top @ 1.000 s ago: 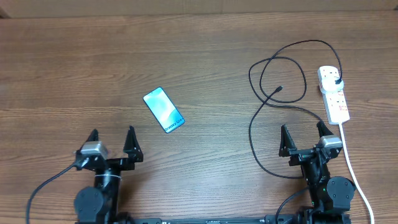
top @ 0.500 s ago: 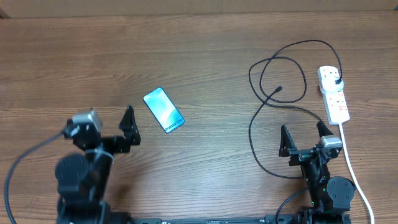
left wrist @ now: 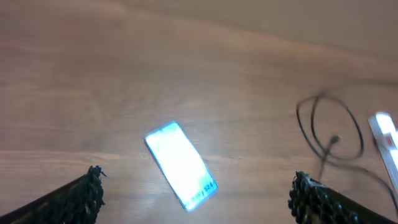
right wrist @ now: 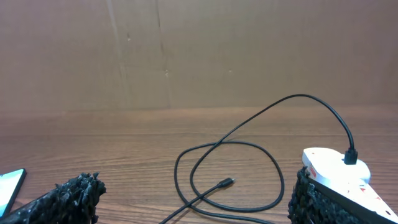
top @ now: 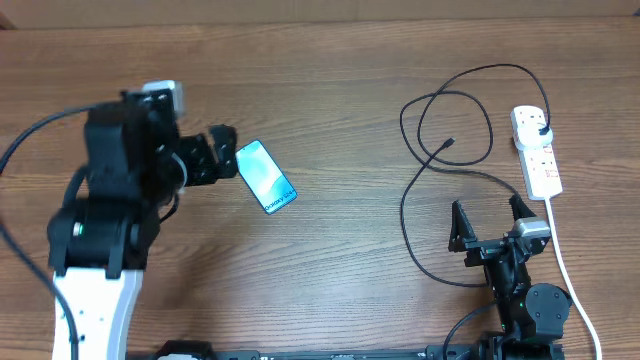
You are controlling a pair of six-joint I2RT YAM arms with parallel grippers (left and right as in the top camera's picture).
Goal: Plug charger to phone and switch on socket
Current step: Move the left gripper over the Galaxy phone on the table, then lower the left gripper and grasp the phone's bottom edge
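A brown cardboard wall backs the wooden table.

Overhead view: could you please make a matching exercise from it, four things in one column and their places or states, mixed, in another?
Column one
1. slim phone with a light-blue screen
2. long thin black charger cable
3. narrow white plastic power strip
4. left gripper

Column two
a. plugged into the strip's far end, lying in loops
b. open, just left of the phone
c. lit, flat on the wooden table, left of its middle
d. along the table's right side

Pairs: 1-c, 2-a, 3-d, 4-b
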